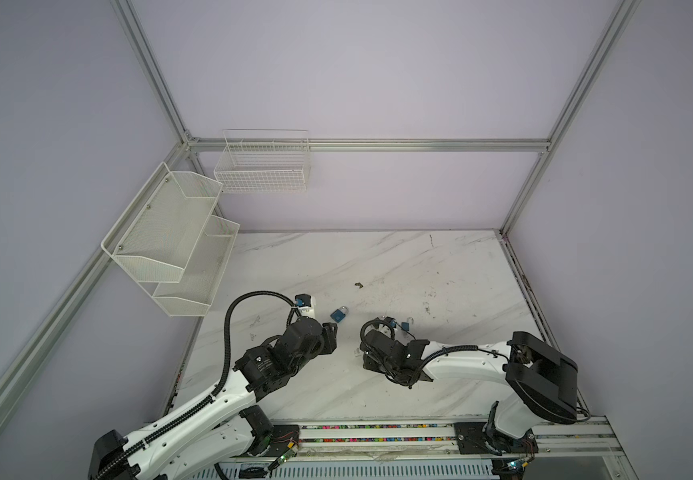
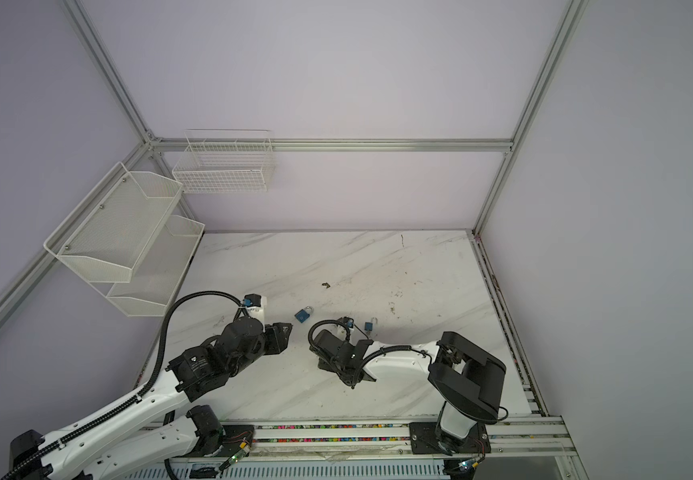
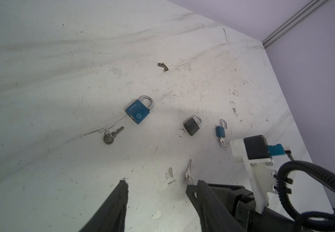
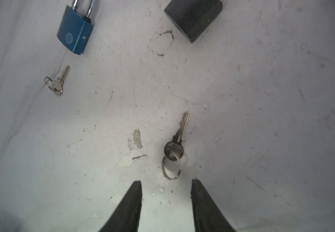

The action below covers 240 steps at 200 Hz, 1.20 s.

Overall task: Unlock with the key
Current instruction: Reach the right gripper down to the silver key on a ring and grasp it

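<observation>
Three padlocks lie on the marble table (image 1: 440, 266): a large blue padlock (image 3: 137, 111) (image 1: 338, 314) (image 4: 75, 35), a black padlock (image 3: 191, 126) (image 4: 193, 18), and a small blue padlock (image 3: 221, 130) (image 1: 408, 322) with its shackle swung open and a key in it. A loose key (image 3: 110, 136) (image 4: 57, 82) lies beside the large blue padlock. Another key on a ring (image 4: 175, 146) (image 3: 187, 172) lies just beyond my right gripper (image 4: 166, 180), which stands low over the table, jaws apart and empty. My left gripper (image 3: 161, 181) (image 1: 332, 334) hovers open and empty, short of the large blue padlock.
White mesh shelves (image 1: 170, 232) and a wire basket (image 1: 261, 166) hang on the left and back walls. A small brown chip (image 1: 358, 285) marks the table behind the locks. The two wrists face each other closely near the table's front middle.
</observation>
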### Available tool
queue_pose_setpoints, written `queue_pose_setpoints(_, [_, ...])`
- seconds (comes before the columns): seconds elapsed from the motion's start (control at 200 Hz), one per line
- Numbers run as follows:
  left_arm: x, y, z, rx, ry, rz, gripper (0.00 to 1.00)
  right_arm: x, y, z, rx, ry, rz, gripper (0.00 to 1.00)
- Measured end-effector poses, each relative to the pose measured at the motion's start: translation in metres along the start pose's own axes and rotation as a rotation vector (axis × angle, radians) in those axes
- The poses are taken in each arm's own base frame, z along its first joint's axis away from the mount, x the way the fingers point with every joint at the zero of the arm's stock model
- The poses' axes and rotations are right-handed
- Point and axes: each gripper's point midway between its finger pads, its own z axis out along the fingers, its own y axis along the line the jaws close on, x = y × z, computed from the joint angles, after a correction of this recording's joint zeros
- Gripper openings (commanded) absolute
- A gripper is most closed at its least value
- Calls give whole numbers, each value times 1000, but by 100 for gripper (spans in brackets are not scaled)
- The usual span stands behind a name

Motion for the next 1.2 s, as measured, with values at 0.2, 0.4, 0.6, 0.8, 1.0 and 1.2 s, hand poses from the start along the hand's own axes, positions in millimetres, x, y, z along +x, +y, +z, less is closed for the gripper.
queue_pose_setpoints(0.2, [1, -2, 4, 5, 7, -2, 56, 5, -1, 5, -9, 19, 10, 35])
queue_pose_setpoints(0.4, [2, -3, 6, 8, 15, -3, 56, 7, -3, 6, -12, 24, 22, 32])
queue_pose_setpoints(0.6, [3, -4, 7, 10, 19, -2, 56, 7, -1, 9, -17, 19, 34, 30])
queue_pose_setpoints(0.8, [2, -2, 8, 5, 17, -5, 56, 2, -2, 11, -23, 8, 55, 29])
queue_pose_setpoints(1.0, [2, -2, 8, 3, 17, -6, 56, -6, -5, 12, -18, -8, 71, 28])
queue_pose_setpoints(1.2, [3, 0, 11, -8, 24, -6, 57, -11, -7, 14, -11, -19, 74, 24])
